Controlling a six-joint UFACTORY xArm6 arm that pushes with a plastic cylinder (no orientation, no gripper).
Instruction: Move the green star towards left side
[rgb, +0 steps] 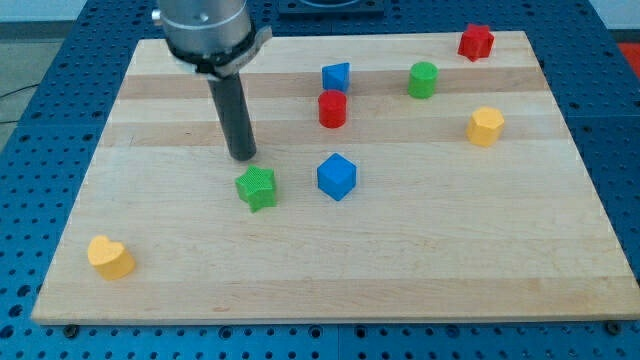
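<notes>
The green star (258, 187) lies on the wooden board (400, 260), left of the middle. My tip (242, 157) is the lower end of the dark rod and stands just above the star in the view, slightly to its left, very close to its upper edge. Whether they touch cannot be told. A blue cube (336, 176) sits just to the star's right.
A red cylinder (332, 109), a small blue block (336, 76) and a green cylinder (423, 79) lie toward the view's top. A red star (476, 42) is at the top right, a yellow hexagonal block (485, 126) at the right, a yellow heart (110, 257) at the bottom left.
</notes>
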